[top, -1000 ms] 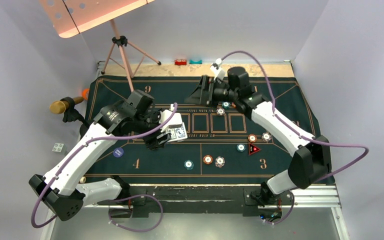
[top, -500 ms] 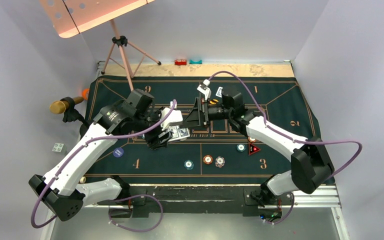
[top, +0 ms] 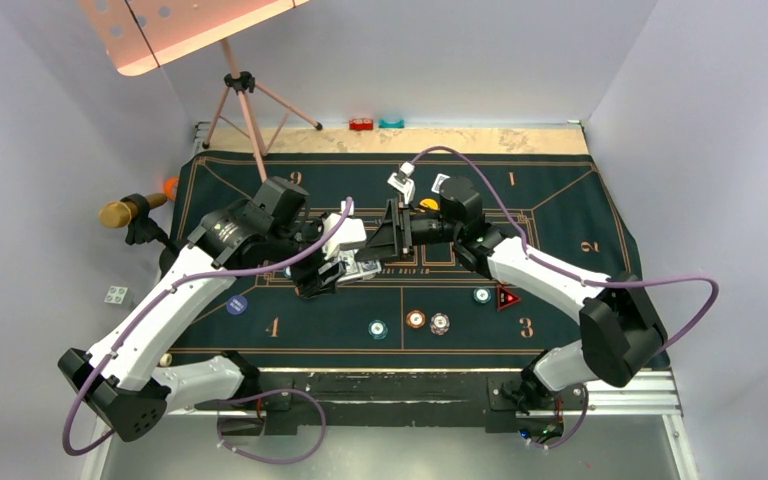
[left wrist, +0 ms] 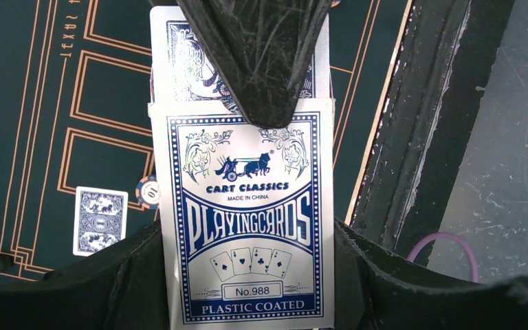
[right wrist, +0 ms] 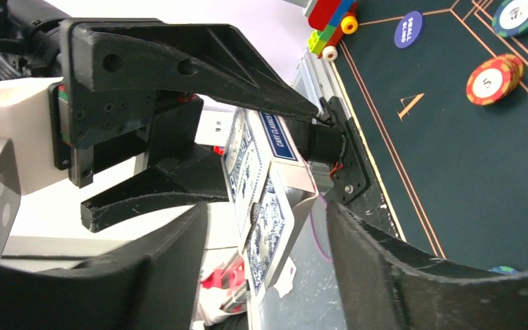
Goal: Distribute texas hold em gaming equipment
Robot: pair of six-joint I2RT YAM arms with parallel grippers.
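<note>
The left hand (top: 332,270) is clamped on one playing-card box (left wrist: 247,220). The right hand (right wrist: 268,220) has its fingers apart around that box. One loose card (left wrist: 100,220) lies near the box.

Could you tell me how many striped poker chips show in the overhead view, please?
4 clearly: teal chip, orange chip and white-red chip in a near row, second teal chip beside the red triangle marker. The right arm may hide more.

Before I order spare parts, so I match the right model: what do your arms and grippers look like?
Left arm and right arm: white shells, black joints and bases, a purple cable looping along each. Left gripper and right gripper: black, with scuffed wedge-shaped fingers.
</note>
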